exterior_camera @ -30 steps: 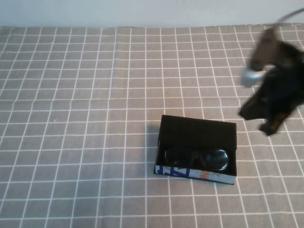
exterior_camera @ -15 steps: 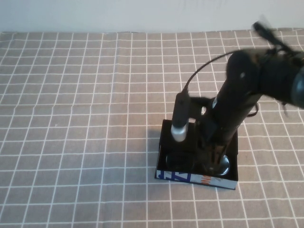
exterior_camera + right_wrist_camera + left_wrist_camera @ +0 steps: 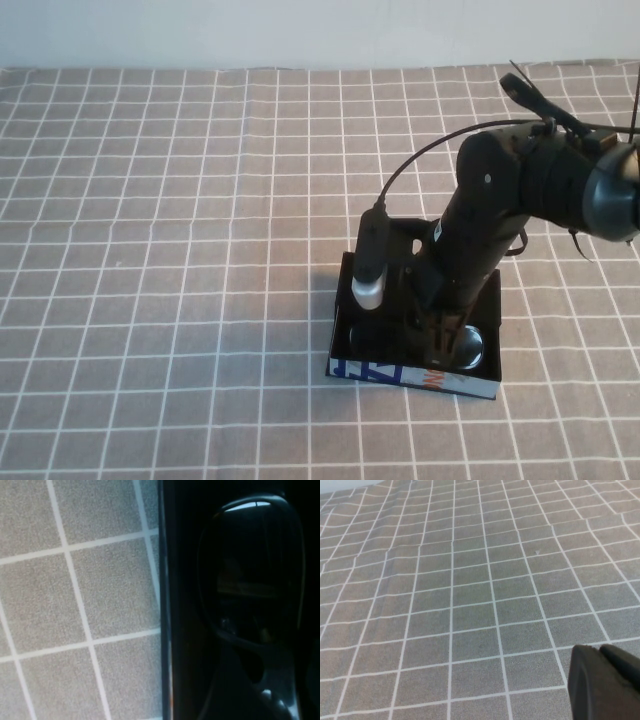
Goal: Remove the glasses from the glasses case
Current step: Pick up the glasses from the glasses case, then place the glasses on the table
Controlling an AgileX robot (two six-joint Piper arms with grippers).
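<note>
Right gripper (image 3: 437,335) fingers down inside glasses case (image 3: 414,375); spread or closed, cannot tell. Case open on checked cloth (image 3: 160,250). Glasses (image 3: 250,575) lie in case beneath fingers. Left gripper (image 3: 605,682) over bare cloth, state unclear.

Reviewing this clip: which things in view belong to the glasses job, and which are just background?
Job:
- glasses, lying inside the case
- glasses case, open
- right gripper, down inside the case

Background:
- left gripper, off over the cloth
- checked tablecloth
</note>
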